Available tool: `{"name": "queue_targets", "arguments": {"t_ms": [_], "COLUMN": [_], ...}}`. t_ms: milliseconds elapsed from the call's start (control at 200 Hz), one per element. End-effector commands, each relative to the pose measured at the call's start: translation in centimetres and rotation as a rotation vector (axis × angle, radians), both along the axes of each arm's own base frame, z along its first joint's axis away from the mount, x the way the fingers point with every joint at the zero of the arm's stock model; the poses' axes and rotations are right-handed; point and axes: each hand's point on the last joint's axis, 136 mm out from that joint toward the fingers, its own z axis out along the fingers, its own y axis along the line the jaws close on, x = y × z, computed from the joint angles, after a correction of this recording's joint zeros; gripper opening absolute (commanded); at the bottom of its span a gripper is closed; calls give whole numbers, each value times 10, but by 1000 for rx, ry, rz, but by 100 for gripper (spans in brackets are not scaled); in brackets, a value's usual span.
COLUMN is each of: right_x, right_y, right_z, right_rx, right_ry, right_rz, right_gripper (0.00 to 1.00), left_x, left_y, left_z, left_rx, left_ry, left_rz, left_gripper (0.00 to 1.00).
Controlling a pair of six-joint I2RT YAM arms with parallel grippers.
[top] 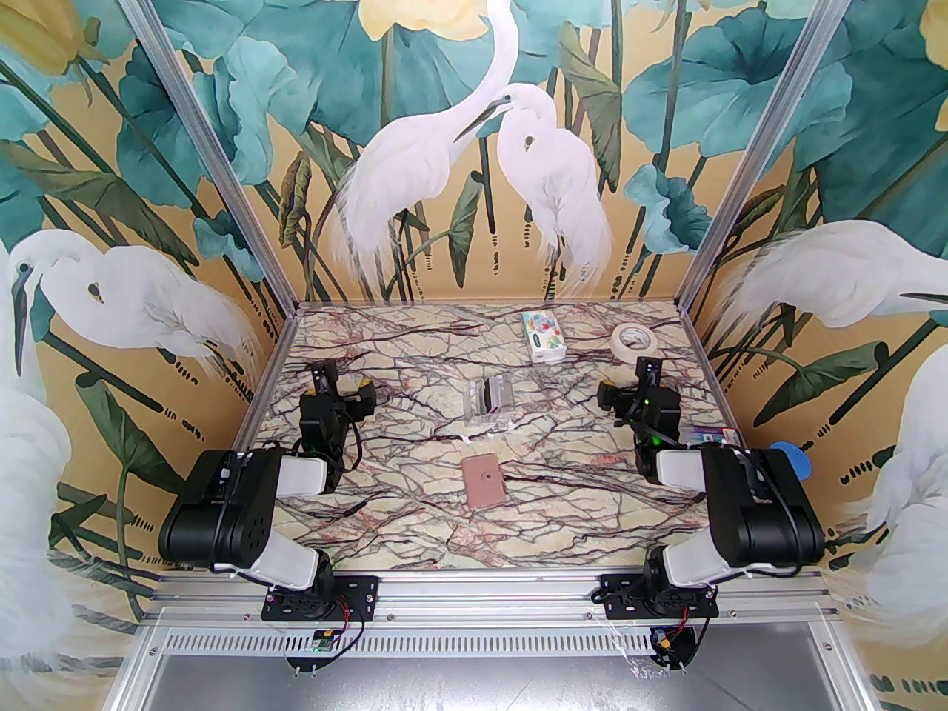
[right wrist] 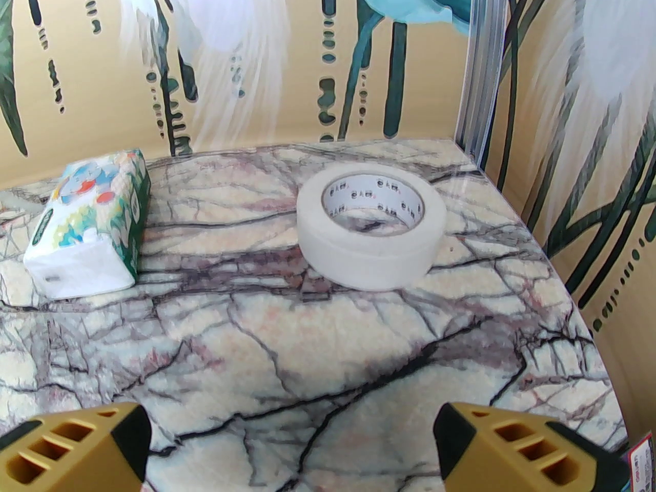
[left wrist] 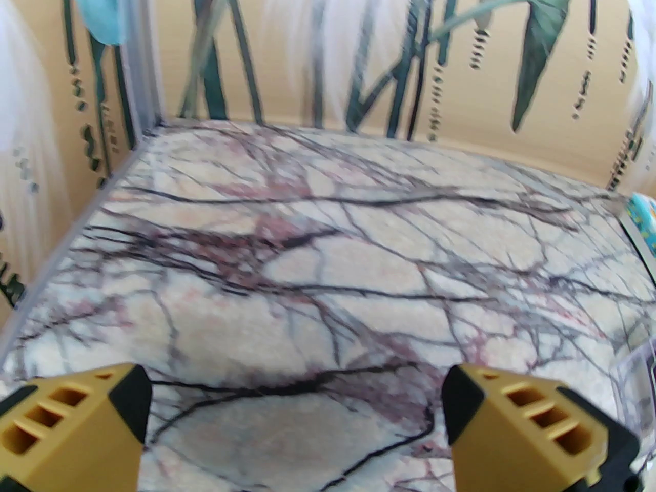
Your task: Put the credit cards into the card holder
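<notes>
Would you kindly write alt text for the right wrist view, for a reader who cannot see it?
The right gripper hangs open and empty over the marble-patterned table. Ahead of it a roll of white tape lies flat, and a colourful tissue pack lies to its left, apart from it.

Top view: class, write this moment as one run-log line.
left gripper: open, empty | right gripper: open, empty | holder: lying flat, untouched | cards: some upright in clear stand

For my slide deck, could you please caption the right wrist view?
Open right end effector above the marble table, facing a masking tape roll and a colourful tissue pack.
</notes>
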Motion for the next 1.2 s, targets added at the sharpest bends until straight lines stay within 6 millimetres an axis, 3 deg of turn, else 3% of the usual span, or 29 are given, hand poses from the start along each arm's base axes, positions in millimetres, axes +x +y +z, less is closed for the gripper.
{"name": "queue_targets", "arguments": {"t_ms": [0, 75, 220, 275, 340, 410, 495, 630, 690, 820, 885, 900, 1000, 1100, 1195], "right_x": [-2, -13, -40, -52, -70, -90, -89, -103, -112, -128, -133, -135, -143, -151, -155], "right_y": [-9, -1, 11, 4, -21, -39, -15, 23, 41, 80, 109, 122, 167, 209, 240], "right_z": [50, 70, 95, 101, 103, 93, 97, 70, 62, 46, 41, 37, 19, 6, -8], "right_rx": [44, 137, 273, 312, 413, 534, 580, 681, 707, 735, 723, 716, 702, 651, 572], "right_ry": [-39, -51, -62, -84, -120, -99, -20, 251, 343, 487, 536, 560, 686, 803, 884], "right_rz": [-84, -70, -45, -105, -292, -452, -319, -219, -164, -101, -18, 19, 109, 186, 229], "right_gripper": [99, 99, 99, 99, 99, 99, 100, 92, 86, 84, 83, 78, 71, 66, 54], "left_x": [-4, -13, -39, -53, -65, -76, -90, -110, -117, -136, -145, -148, -161, -169, -171], "left_y": [3, -1, -20, -20, -22, -24, -35, -77, -99, -136, -147, -150, -167, -184, -197], "left_z": [53, 83, 108, 106, 104, 101, 98, 89, 81, 44, 20, 15, -14, -29, -37], "left_rx": [47, -69, -283, -375, -450, -537, -633, -792, -889, -1080, -1073, -1069, -1025, -976, -950], "left_ry": [-49, -94, -74, -55, -36, -3, 66, 253, 332, 518, 599, 616, 724, 792, 830], "left_rz": [99, 86, 0, 17, -2, -25, -68, -238, -325, -438, -426, -423, -411, -430, -450], "left_gripper": [100, 100, 100, 100, 100, 100, 99, 97, 90, 74, 73, 72, 68, 66, 64]}}
